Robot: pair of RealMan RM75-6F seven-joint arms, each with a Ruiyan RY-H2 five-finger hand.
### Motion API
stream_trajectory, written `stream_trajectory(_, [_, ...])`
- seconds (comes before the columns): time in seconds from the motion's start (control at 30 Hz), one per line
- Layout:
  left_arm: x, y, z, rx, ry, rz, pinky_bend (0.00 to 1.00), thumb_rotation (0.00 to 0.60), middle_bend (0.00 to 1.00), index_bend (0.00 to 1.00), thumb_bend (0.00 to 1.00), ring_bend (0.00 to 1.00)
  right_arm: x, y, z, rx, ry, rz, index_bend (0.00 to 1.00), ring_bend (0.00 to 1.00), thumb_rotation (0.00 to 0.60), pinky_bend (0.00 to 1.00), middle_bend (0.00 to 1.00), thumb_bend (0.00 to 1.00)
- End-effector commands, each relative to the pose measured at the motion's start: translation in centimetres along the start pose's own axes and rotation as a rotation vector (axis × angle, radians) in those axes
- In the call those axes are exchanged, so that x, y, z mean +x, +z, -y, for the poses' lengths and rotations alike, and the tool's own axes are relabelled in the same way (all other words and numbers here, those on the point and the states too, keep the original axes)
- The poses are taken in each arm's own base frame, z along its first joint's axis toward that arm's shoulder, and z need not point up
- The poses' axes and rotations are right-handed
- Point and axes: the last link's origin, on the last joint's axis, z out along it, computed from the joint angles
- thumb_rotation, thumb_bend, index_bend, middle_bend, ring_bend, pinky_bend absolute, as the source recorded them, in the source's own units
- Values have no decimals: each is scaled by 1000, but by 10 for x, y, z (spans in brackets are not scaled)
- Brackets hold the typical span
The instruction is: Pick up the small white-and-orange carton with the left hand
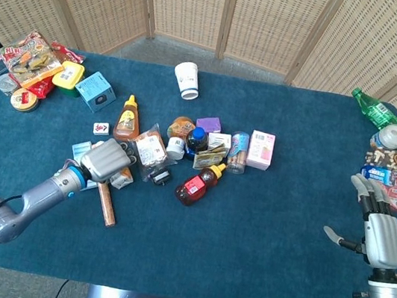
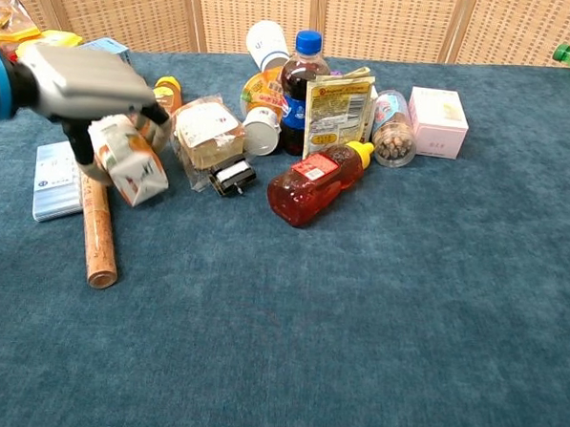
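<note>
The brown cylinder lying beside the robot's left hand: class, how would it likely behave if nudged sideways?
The brown cylinder lies on its side with round ends, so it would probably roll. It looks straight and stiff, unlikely to bend. The blue cloth may slow it.

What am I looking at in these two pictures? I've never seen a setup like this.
A two-armed robot with human-like hands works at a blue table. One picture looks down from its head; the other looks forward from its chest. Its left hand grips the small white-and-orange carton, tilted, above a brown cylinder. The right hand rests open at the far side, holding nothing. A pile of groceries lies mid-table: a red syrup bottle, a cola bottle, a pink box, a paper cup.
</note>
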Motion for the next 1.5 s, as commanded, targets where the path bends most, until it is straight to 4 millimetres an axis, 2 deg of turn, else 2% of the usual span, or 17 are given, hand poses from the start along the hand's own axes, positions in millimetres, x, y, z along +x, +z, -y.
stream_trajectory(0.03, [14,-8,8,10,-12,-46,716,600,594,755,227,671,0,0,0,1,-1,1,0,0,600,0,0,0])
stream_trajectory(0.3, [43,-23,25,37,-19,-126,715,600,592,749,226,671,-1,0,1,3,-5,3,0,0,600,0,0,0])
stream_trajectory(0.6, [69,-31,30,44,-40,-191,716,600,587,749,229,671,-1,0,1,2,-1,1,0,0,600,0,0,0])
stream_trajectory(1.07, [135,-53,40,61,-6,-339,716,600,567,749,227,671,-1,0,3,6,2,2,0,0,600,0,0,0])
stream_trajectory(1.23, [146,-62,41,69,5,-352,716,600,566,749,227,671,-3,1,5,13,5,3,0,0,600,0,0,0])
stream_trajectory(1.5, [149,-71,45,89,-4,-359,716,600,564,750,225,671,-5,4,7,21,3,11,0,0,600,0,0,0])
